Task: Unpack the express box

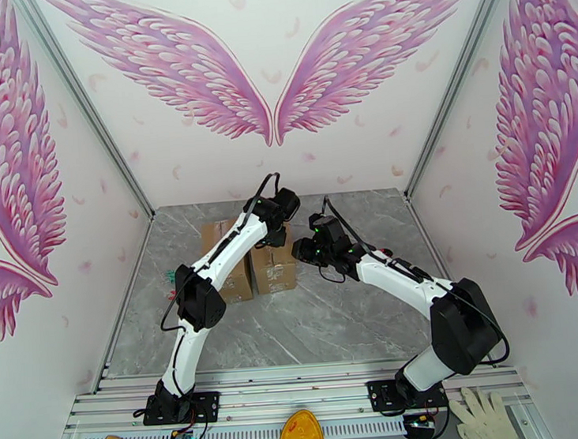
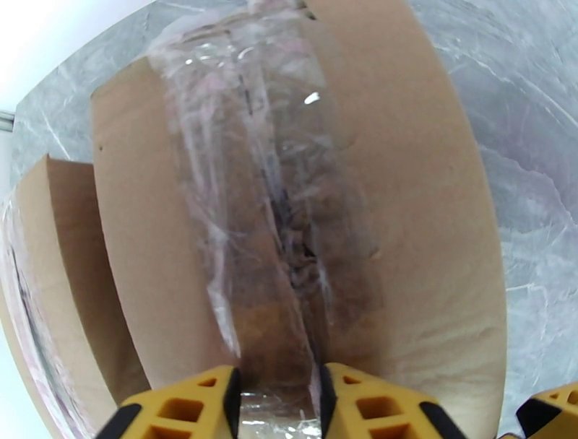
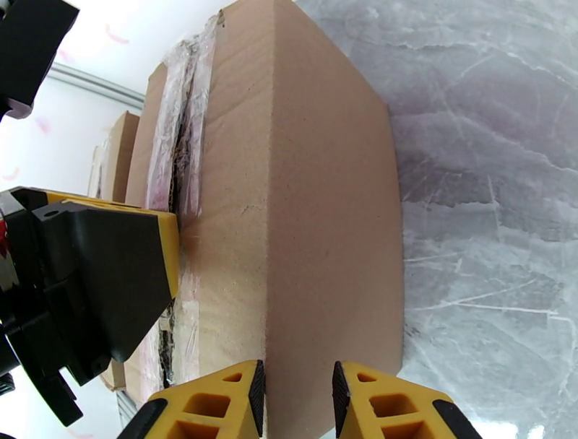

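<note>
The box [image 1: 275,274] stands far back on the table [image 1: 335,316]; left gripper [image 2: 279,404] narrowly straddles its tape [image 2: 267,180], right gripper [image 3: 298,397] brackets its edge, grips uncertain, so pulling may just drag it

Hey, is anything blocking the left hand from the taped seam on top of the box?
Nothing visible does. The left hand sits right at the clear tape on the box, the strip running between its fingers. The second box stands off to the side.

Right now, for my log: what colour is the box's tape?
Clear tape; left wrist view shows it best.
</note>
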